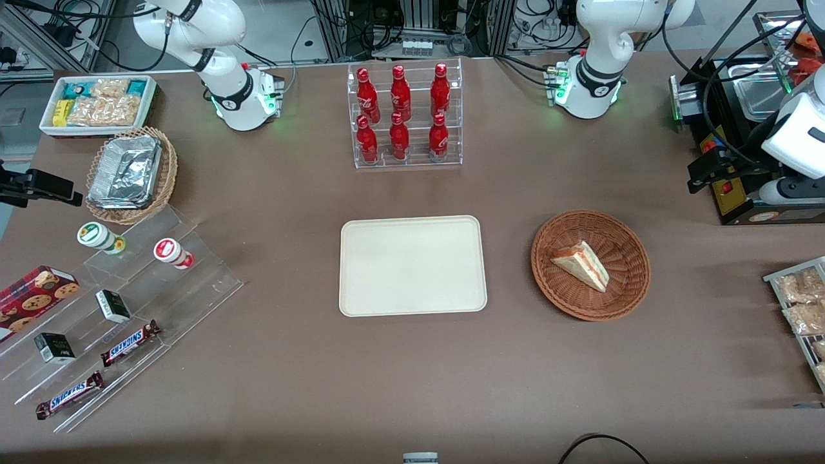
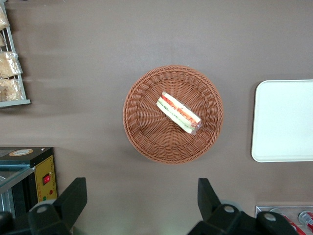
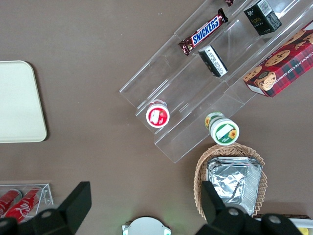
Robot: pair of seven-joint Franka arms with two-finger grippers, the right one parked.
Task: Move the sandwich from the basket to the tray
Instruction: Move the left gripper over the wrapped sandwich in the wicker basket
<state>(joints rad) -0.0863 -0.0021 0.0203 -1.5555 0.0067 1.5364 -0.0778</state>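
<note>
Right at the middle of the basket [image 1: 590, 265] lies your sandwich [image 1: 581, 265], a pale wedge showing its orange-red and green layers, and the wrist view catches it edge-on [image 2: 179, 113] on the woven bottom. Nothing touches it. Your tray [image 1: 412, 265] sits flat on the brown table [image 1: 412, 374] beside the basket, toward the parked arm's end, with a strip of bare table between the two. You can see one rounded edge of that tray in the wrist view too [image 2: 283, 121].

Your gripper [image 2: 142, 208] hangs high above the table with its two dark fingers [image 2: 72, 200] spread wide apart, holding nothing. It looks straight down on the basket [image 2: 173, 113] and stands well clear of the sandwich.

Farther from the front camera than the tray, you have a clear rack of red bottles [image 1: 403, 115]. Toward the working arm's end sits a black machine [image 1: 741, 148] with a red switch, and nearer the camera a rack of bagged snacks [image 1: 801, 303]. Toward the parked arm's end, a clear stepped stand [image 1: 122, 309] carries chocolate bars, small boxes and two little cups.
</note>
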